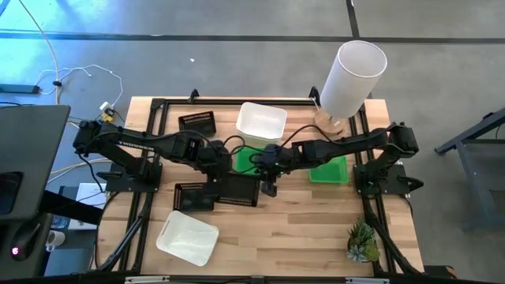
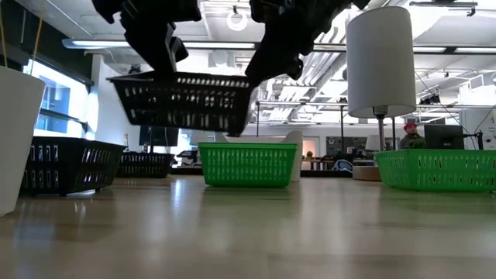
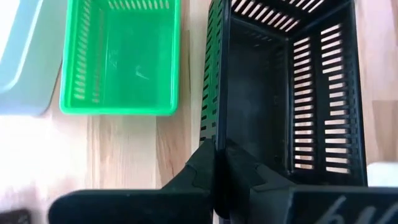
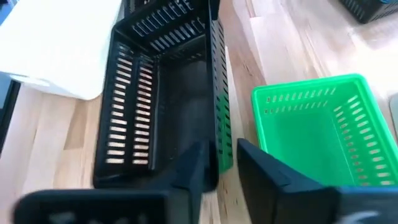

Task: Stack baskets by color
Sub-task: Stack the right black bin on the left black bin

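A black slotted basket (image 1: 237, 189) hangs in the air over the table's middle, lifted clear (image 2: 182, 101). My left gripper (image 3: 214, 155) is shut on its far long wall at the left end. My right gripper (image 4: 228, 155) is open at the same wall's right end, with a finger on either side. Two more black baskets (image 1: 193, 197) (image 1: 197, 121) rest on their bases on the table at the left. Two green baskets (image 1: 327, 170) (image 1: 248, 158) and two white ones (image 1: 261, 122) (image 1: 188, 237) also stand on the table. My left gripper pinches the black basket's far long wall (image 3: 214, 134) near its left end, one finger inside the basket and one outside. The fingers slant down from the table's left. The basket hangs about level, clear of the table. My right gripper's fingers (image 4: 199, 168) stand apart around the wall's right end (image 4: 217, 134); whether one touches it I cannot tell.
A tall white cylinder (image 1: 353, 75) stands at the far right corner and a small potted plant (image 1: 363, 241) near the front right. Bare wood lies along the front middle of the table (image 1: 276, 244).
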